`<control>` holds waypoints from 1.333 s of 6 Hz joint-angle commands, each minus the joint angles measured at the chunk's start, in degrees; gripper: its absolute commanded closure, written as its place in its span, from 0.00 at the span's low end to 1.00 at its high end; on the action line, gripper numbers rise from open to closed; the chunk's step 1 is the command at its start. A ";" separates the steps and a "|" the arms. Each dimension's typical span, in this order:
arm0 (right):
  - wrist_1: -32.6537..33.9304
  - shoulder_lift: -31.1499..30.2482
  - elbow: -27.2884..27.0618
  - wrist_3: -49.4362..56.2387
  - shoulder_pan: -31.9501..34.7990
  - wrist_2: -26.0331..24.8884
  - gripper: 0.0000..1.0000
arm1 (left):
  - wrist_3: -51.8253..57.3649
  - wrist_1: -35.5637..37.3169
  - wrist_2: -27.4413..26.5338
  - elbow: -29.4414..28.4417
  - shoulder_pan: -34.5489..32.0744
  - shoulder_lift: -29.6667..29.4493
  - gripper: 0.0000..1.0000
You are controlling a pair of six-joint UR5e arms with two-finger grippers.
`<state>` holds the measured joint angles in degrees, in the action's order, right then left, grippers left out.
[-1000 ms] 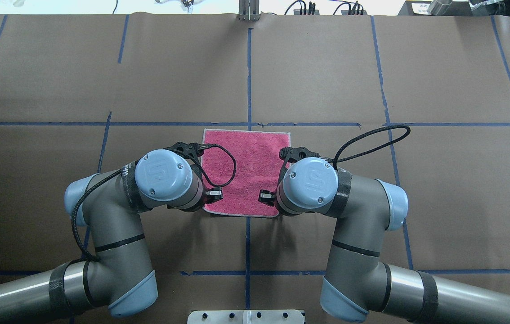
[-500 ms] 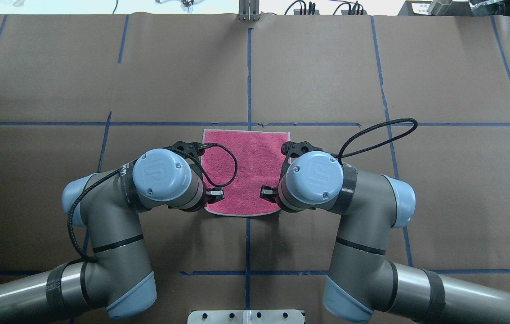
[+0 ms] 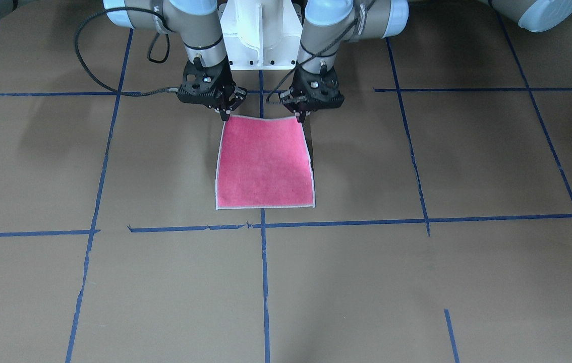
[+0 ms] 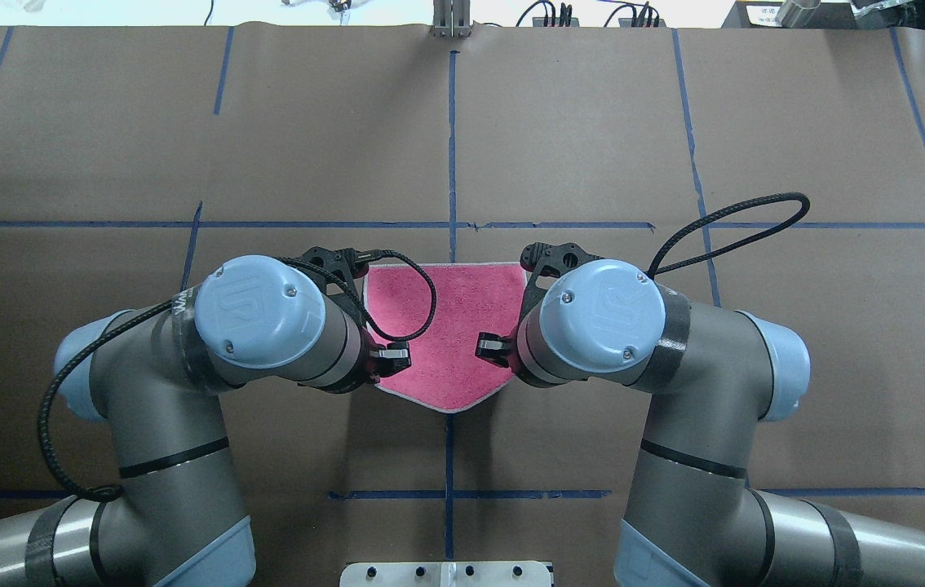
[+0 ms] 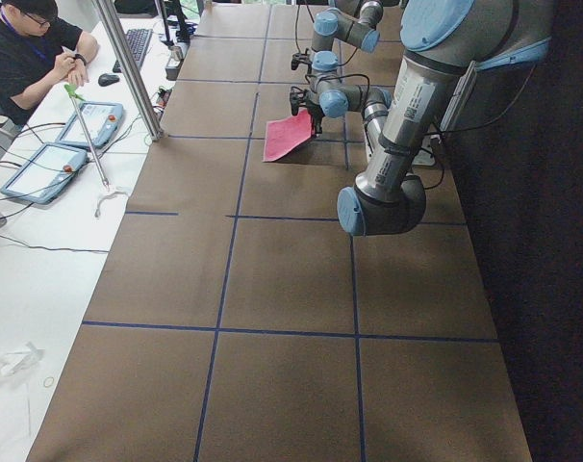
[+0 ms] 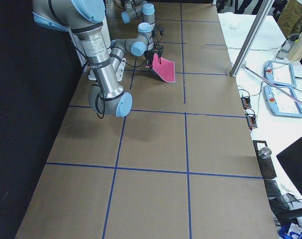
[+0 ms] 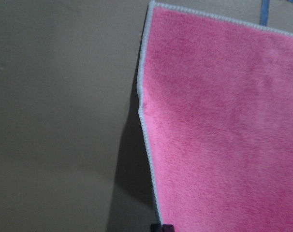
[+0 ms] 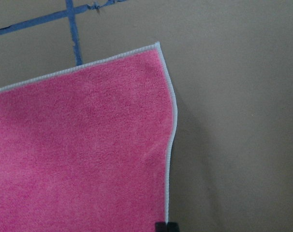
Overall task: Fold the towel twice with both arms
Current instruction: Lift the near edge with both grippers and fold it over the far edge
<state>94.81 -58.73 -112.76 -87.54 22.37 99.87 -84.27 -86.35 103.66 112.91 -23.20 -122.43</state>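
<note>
The towel (image 3: 266, 161) shows its bright pink face with a whitish stitched edge. Its far edge rests on the brown table; its near edge is raised. My left gripper (image 3: 300, 118) is shut on one near corner and my right gripper (image 3: 225, 116) is shut on the other. In the overhead view the towel (image 4: 450, 326) sags to a point between the two wrists. The left wrist view shows the towel (image 7: 224, 121) hanging from the fingertips (image 7: 162, 227). The right wrist view shows the towel (image 8: 79, 145) the same way.
Blue tape lines (image 4: 452, 147) grid the brown paper-covered table. The white pedestal base (image 3: 261, 35) stands behind the grippers. A metal plate (image 4: 446, 573) sits at the near edge. An operator (image 5: 32, 48), tablets (image 5: 41, 168) and a metal post (image 5: 128, 67) are beyond the far side.
Both wrists have risen with the towel's near corners. The near edge now sags in a V, and the far edge has slid toward the robot.
</note>
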 commanded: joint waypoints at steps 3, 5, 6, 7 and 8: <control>0.55 0.10 3.76 0.61 0.74 -0.11 1.00 | 0.42 2.33 -0.03 -2.50 -0.97 -0.17 1.00; 0.46 0.80 6.66 0.96 2.40 -0.20 1.00 | 0.77 -2.65 -0.04 -8.02 -3.59 -0.35 1.00; -0.76 0.89 7.81 0.97 3.37 -0.20 1.00 | 0.86 -4.33 -0.04 -9.80 -4.74 -0.52 1.00; -3.64 3.24 12.60 0.79 3.99 -0.20 1.00 | 0.94 -4.44 -0.04 -12.95 -5.62 -3.05 1.00; -6.37 4.22 15.78 0.79 4.78 -0.20 1.00 | 0.95 -4.53 -0.04 -14.63 -6.06 -4.12 1.00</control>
<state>91.11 -55.75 -100.43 -86.71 26.37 99.67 -83.35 -90.62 103.62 100.33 -28.65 -125.23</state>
